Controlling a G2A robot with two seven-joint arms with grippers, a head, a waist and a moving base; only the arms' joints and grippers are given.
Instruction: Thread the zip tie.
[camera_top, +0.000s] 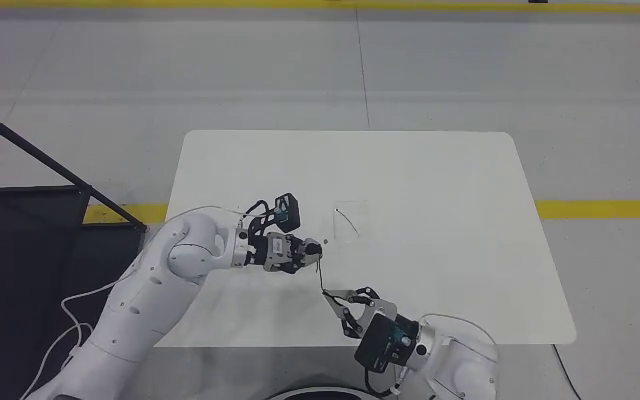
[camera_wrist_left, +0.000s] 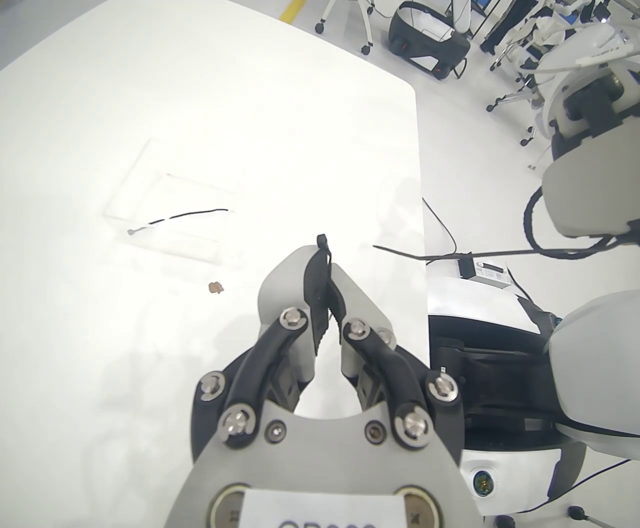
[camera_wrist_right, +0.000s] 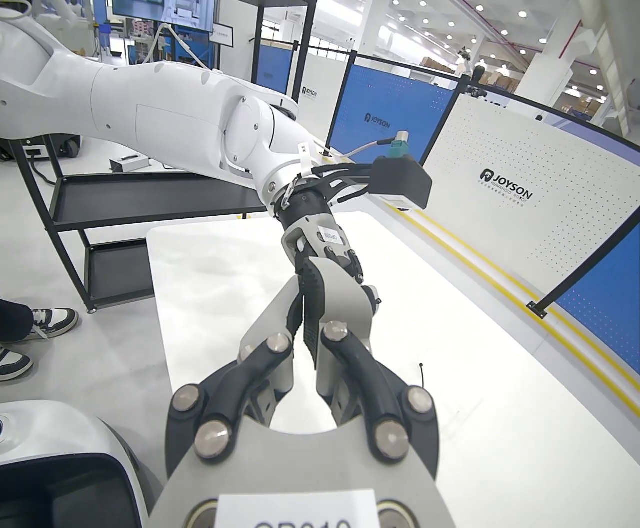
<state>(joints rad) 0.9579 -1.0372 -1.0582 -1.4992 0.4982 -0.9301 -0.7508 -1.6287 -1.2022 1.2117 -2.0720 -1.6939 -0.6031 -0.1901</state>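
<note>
Our left gripper (camera_wrist_left: 322, 270) is pinched tight on the head end of the thin black plastic zip tie (camera_wrist_left: 324, 243), held above the white rounded-corner table (camera_top: 450, 200). We see the strap's pointed tip just beside that gripper. The strap runs over the table toward the right gripper (camera_wrist_right: 304, 287), whose pads are pressed together on its far end.

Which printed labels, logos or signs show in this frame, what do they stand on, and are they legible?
White sticker at the right gripper base: cut by the frame edge, unreadable.
Second sticker at the left gripper base: likewise cut.
Small tag on the left gripper's body: too small.
White panel logo and blue panel logo: legible brand print, not quoted.
</note>
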